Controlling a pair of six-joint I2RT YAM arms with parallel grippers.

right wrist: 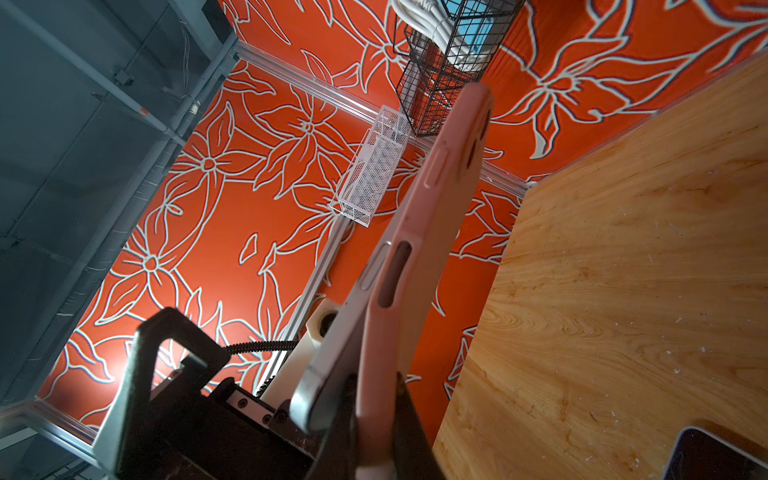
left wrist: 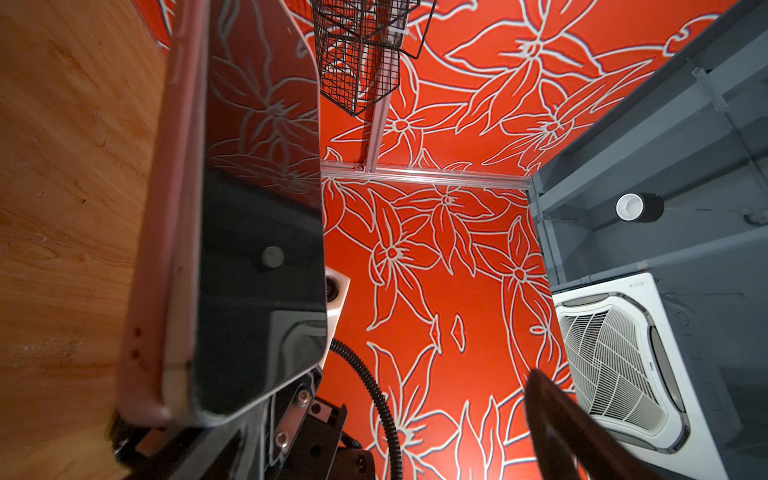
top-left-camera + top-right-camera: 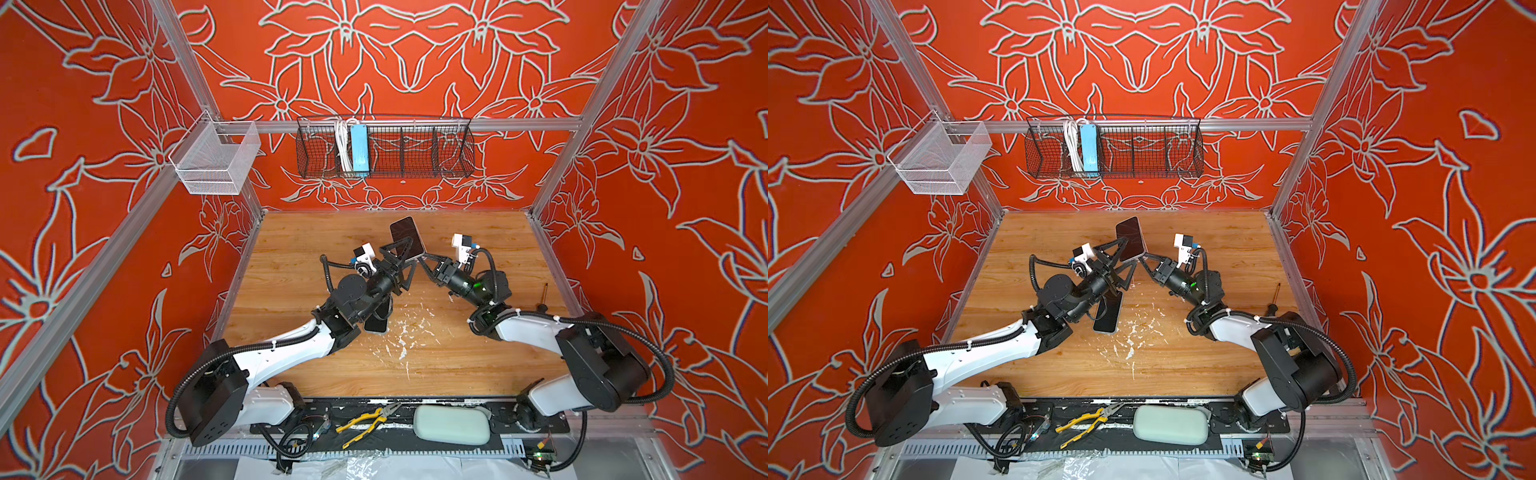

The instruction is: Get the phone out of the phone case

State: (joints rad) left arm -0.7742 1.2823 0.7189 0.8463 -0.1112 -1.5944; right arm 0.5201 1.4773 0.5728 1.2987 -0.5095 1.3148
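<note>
Phone [image 3: 408, 237] in its pink phone case [image 1: 415, 249] is held up in the air over the wooden table [image 3: 478, 353], below and in front of the middle of the black wire basket [image 3: 384, 147], with the dark screen facing up toward the top views and tilted. The right gripper [image 3: 420, 259] is clamped shut on the corner of the phone case farthest from the basket. In the right wrist view its dark fingers sit on the pink case, while the phone's silver corner [image 1: 311, 399] stands clear of the case lip there. The end nearer the basket is seated in the case. The left gripper [image 3: 405, 259] has its fingers spread wide, straddling the phone on the side away from the basket. In the left wrist view one finger [image 2: 561, 436] is well apart from the screen [image 2: 262, 208], and the other finger is hidden behind the phone, so contact there cannot be told. A second phone [image 3: 1108, 313] lies flat on the table, farther from the basket, partly under the left forearm. Blue power strip [image 3: 359, 151] stands inside the basket, left of its middle. Screwdriver [image 3: 544, 297] lies on the table, well off to the right of the basket. Yellow pliers [image 3: 368, 422] lie on the front rail, farthest from the basket.
</note>
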